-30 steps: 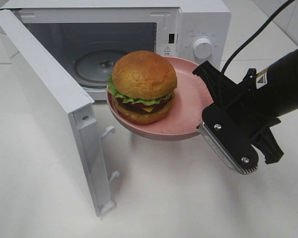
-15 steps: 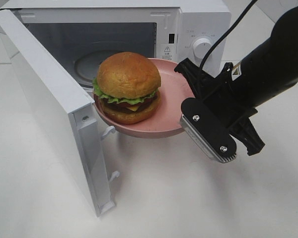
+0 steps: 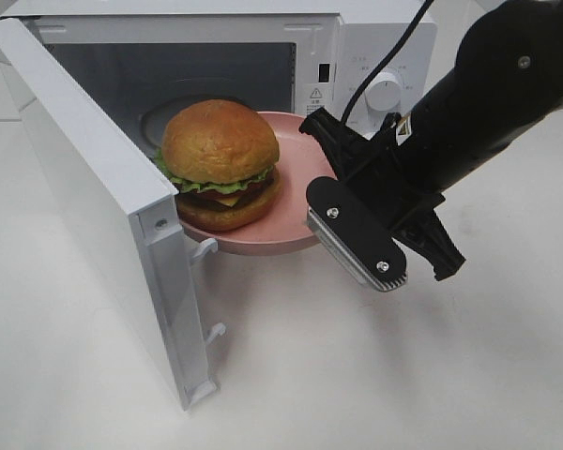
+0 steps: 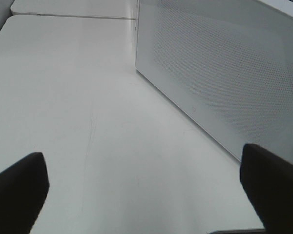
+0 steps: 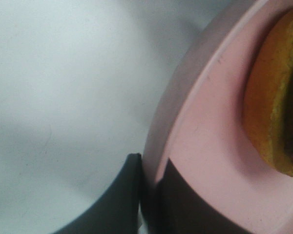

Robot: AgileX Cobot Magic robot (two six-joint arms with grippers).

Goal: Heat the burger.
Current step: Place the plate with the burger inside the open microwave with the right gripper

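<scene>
The burger (image 3: 220, 159), with golden bun, green lettuce and dark patty, sits on a pink round plate (image 3: 286, 234). My right gripper (image 3: 317, 178) is shut on the plate's right rim and holds it in the air at the open microwave's (image 3: 375, 37) mouth. In the right wrist view the dark fingers (image 5: 117, 200) pinch the pink plate's rim (image 5: 200, 122), with the burger's bun edge (image 5: 273, 112) beside them. My left gripper (image 4: 144, 195) is open and empty over the bare table, next to the microwave's open door. It is out of the exterior view.
The microwave door (image 3: 94, 187) stands open to the left, close to the plate's left edge. A glass turntable (image 3: 155, 117) lies inside the cavity. The control knob (image 3: 387, 89) is behind my right arm. White table (image 3: 357, 375) lies in front.
My right gripper has carried the plate and burger to the left and slightly back, toward the microwave's opening. The door has not moved.
</scene>
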